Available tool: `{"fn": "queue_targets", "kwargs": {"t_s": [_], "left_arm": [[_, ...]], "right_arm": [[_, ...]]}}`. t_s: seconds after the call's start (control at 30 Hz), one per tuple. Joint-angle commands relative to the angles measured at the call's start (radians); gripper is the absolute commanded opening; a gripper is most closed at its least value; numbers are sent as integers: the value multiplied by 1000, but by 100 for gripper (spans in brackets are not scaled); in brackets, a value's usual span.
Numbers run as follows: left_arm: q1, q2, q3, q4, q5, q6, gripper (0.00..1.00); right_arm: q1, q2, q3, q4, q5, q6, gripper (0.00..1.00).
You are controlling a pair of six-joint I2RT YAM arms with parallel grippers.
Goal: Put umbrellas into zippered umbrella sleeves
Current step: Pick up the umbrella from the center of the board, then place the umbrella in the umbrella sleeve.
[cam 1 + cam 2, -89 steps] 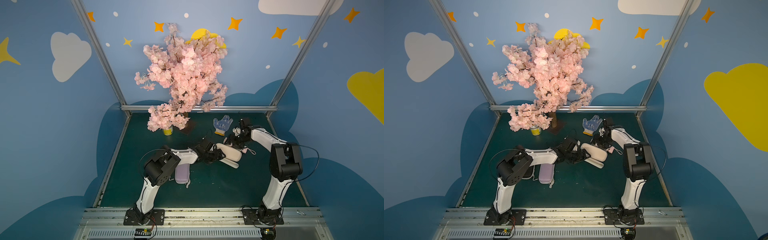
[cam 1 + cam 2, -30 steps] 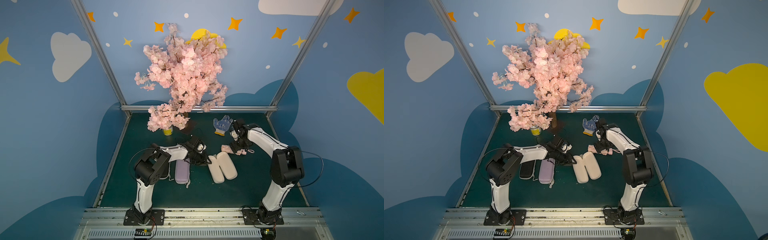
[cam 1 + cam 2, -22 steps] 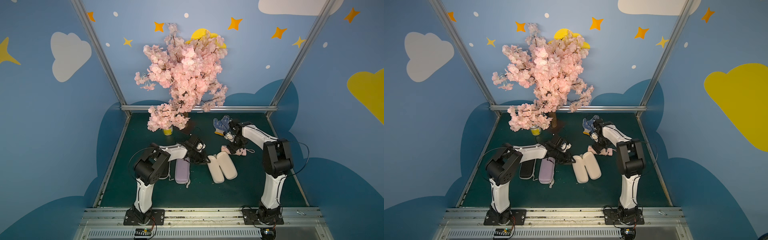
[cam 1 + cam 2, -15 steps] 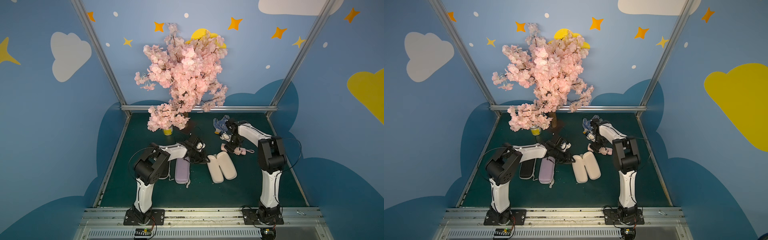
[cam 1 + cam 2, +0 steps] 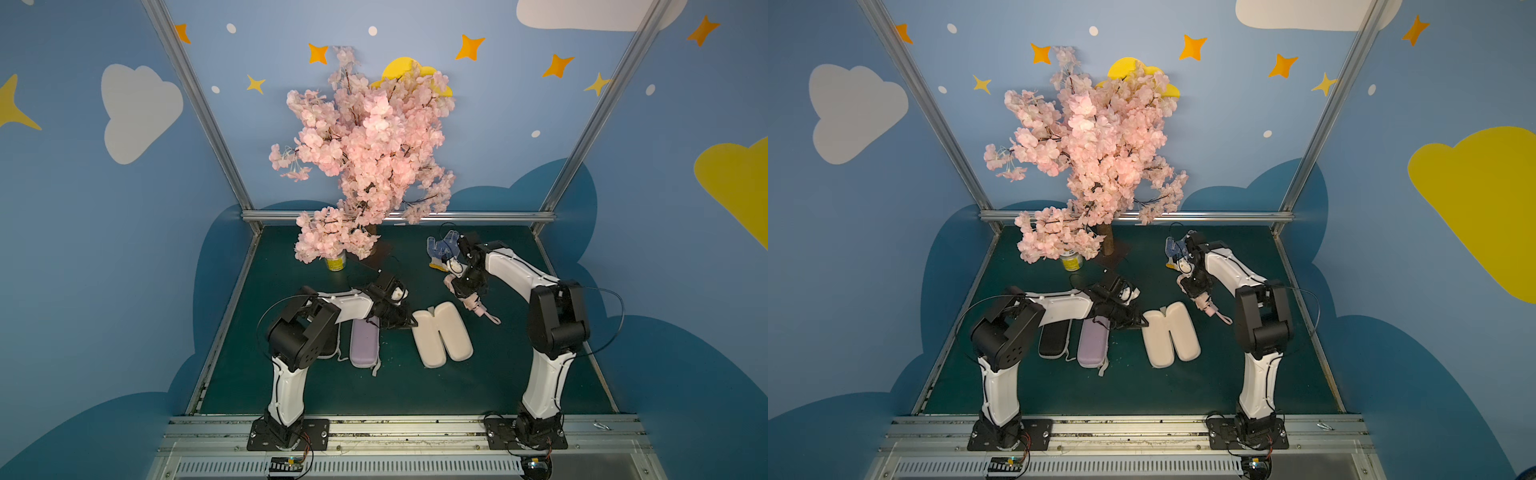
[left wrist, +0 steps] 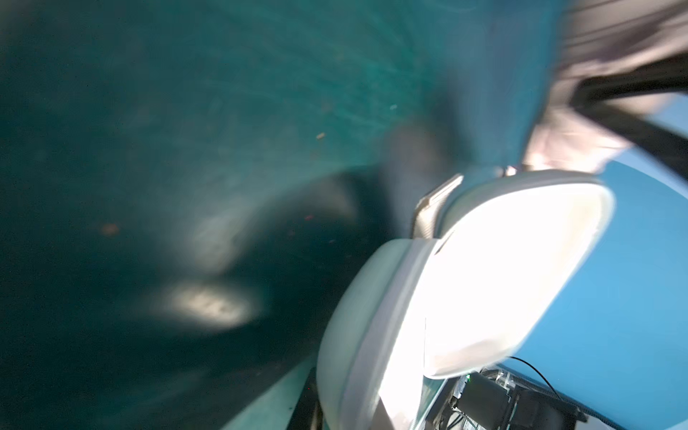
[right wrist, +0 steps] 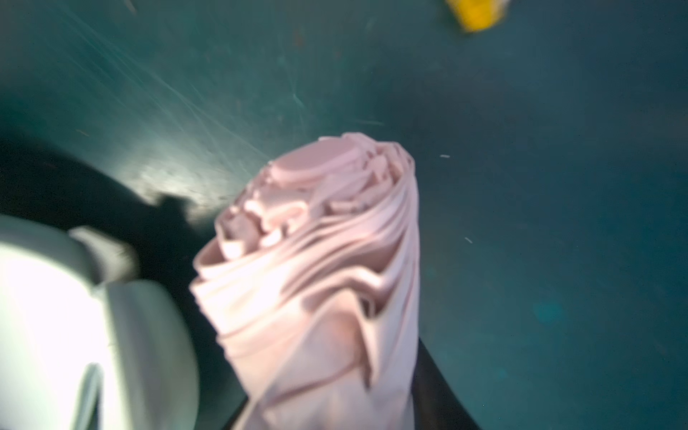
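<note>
The right jaws are gripping the pink umbrella (image 7: 320,283), which is slanting toward the open cream case (image 5: 442,338) just beside; left jaws: cannot tell.

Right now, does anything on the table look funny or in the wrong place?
The glove at the back is the odd one: no umbrella, no case, lying right beside the right arm. The right gripper holds a pink umbrella. The cream case lies wide open and empty, which suits the job. Nothing looks spilled or broken.

White arms (image 5: 286,390), black joints (image 5: 559,322), black base plates (image 5: 316,434)
</note>
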Motion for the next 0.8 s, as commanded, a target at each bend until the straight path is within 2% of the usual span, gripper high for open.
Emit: {"fn": "queue_targets", "kwargs": {"t_s": [0.0, 0.07, 0.17, 0.27, 0.37, 0.47, 0.6, 0.77], "left_arm": [[-10, -47, -36, 44, -32, -45, 15], [-19, -54, -45, 50, -56, -65, 15], [-33, -52, -45, 57, -82, -106, 14], [-37, -54, -55, 96, -90, -161, 13], [-38, -58, -70, 137, -96, -209, 12], [-41, -65, -87, 180, -102, -260, 12], [-44, -76, -112, 222, -119, -304, 11], [-45, -73, -115, 235, -119, -311, 10]], "right_arm": [[11, -229, -27, 143, 4, 167, 17], [27, -360, -83, 237, -86, 250, 18], [62, -552, -261, 532, -293, 426, 19], [144, -680, -514, 911, -267, 651, 15], [229, -693, -638, 1057, -212, 786, 11], [311, -679, -703, 1046, -134, 852, 9], [352, -701, -800, 996, -82, 882, 8], [372, -717, -871, 856, -22, 789, 7]]}}
